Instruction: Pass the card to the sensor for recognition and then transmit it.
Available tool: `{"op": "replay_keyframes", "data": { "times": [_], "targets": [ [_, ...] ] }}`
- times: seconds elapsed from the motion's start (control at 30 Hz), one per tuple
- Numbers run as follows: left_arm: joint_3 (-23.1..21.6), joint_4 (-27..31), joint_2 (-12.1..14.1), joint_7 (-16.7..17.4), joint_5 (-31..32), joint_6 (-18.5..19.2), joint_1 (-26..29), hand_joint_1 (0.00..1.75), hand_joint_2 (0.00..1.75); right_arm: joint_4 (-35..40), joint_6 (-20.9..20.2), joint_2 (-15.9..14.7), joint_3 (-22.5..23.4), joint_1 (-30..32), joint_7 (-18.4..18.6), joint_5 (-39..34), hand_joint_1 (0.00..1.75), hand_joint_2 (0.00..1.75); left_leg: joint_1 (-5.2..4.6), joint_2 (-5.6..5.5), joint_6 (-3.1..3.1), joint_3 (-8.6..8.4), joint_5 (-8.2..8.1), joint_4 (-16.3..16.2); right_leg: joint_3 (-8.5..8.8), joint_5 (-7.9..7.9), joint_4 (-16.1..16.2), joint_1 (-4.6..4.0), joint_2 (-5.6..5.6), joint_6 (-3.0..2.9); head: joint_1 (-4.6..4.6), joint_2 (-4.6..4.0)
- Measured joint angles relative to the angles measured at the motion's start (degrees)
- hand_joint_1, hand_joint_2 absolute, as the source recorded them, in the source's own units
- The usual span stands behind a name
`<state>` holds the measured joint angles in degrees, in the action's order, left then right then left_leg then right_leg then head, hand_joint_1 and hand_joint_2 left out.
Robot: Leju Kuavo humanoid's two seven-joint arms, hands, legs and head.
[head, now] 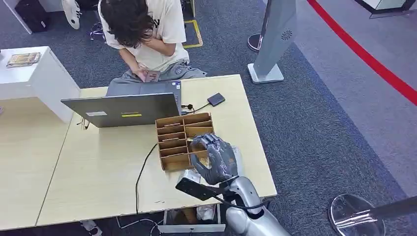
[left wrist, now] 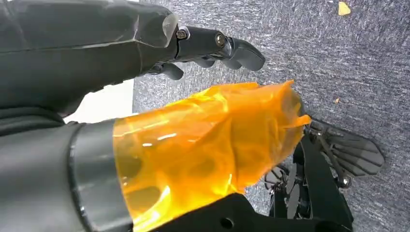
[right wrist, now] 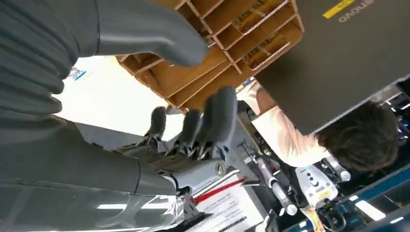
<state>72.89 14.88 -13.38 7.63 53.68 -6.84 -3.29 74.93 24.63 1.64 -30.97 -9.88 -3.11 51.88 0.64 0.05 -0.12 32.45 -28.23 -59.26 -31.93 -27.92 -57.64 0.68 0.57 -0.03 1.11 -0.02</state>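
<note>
Head view, table scene. The right hand (head: 215, 158) hovers over the near right end of the wooden card rack (head: 183, 140), which stands at about the centre of the light wooden table (head: 98, 172). From above the fingers appear curled downward over the rack's lower compartments. In the right wrist view the right hand's fingers (right wrist: 212, 121) stand slightly apart from the thumb with nothing between them; the rack's slotted compartments (right wrist: 227, 43) lie just beyond the fingertips.

Thin pale strips in several rack slots may be cards, but they are too small to tell; no card is distinguishable in the hand. The hand hides the compartments directly beneath it.

At 10 to 11 o'clock from the rack stands an open grey laptop (head: 123, 109), seen from behind its lid. At 1 o'clock lies a small dark sensor box (head: 216, 100) with a cable running toward the laptop. A seated person (head: 147, 34) bends over beyond the table's far edge, holding a small object that is hard to identify.

Left wrist view. The left hand (left wrist: 145, 53) points down at grey carpet (left wrist: 338, 58); its dark fingers (left wrist: 227, 48) are loosely extended, holding nothing. An orange translucent wrap (left wrist: 203, 150) covers the thumb.
</note>
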Motion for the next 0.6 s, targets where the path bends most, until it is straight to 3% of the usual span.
{"op": "replay_keyframes", "data": {
  "times": [0.03, 0.2, 0.27, 0.3, 0.6],
  "targets": [
    [0.04, 0.00, 0.00, 0.02, 0.00, 0.00, 0.01, 0.00, 0.00, -0.39, 0.37, -0.09, -0.13, -0.04, 0.26, 0.66, 1.03, 1.75, 0.00, 0.00, 0.00, 0.00, 0.00, 0.00, 0.00, 0.00, 0.00, 0.00, 0.00, 0.00, 0.00, 0.00],
    [0.04, 0.00, 0.11, 0.11, 0.26, 0.00, 0.00, 0.00, 0.00, -3.35, 1.97, -0.46, -0.57, -1.08, 1.97, 4.45, 0.84, 1.75, 0.00, 0.00, 0.00, 0.00, 0.00, 0.00, 0.00, 0.00, 0.00, 0.00, 0.00, 0.00, 0.00, 0.00],
    [0.06, 0.00, 0.15, 0.15, 0.35, 0.02, 0.01, 0.00, 0.00, -4.46, 2.21, -0.57, -0.61, -1.57, 2.36, 5.01, 0.86, 1.75, 0.00, 0.00, 0.00, 0.00, 0.00, 0.00, 0.00, 0.00, 0.00, 0.00, 0.00, 0.00, 0.00, 0.00],
    [0.04, 0.00, 0.15, 0.15, 0.35, 0.02, 0.01, 0.00, 0.00, -4.88, 2.34, -0.61, -0.64, -1.84, 2.41, 5.34, 0.94, 1.75, 0.00, 0.00, 0.00, 0.00, 0.00, 0.00, 0.00, 0.00, 0.00, 0.00, 0.00, 0.00, 0.00, 0.00],
    [0.04, 0.00, 0.37, 0.26, 0.72, 0.20, 0.00, 0.00, 0.00, -10.21, 3.15, -0.88, -1.01, -4.98, 4.35, 9.67, 0.98, 1.75, 0.00, 0.00, 0.00, 0.00, 0.00, 0.00, 0.00, 0.00, 0.00, 0.00, 0.00, 0.00, 0.00, 0.00]
  ]
}}
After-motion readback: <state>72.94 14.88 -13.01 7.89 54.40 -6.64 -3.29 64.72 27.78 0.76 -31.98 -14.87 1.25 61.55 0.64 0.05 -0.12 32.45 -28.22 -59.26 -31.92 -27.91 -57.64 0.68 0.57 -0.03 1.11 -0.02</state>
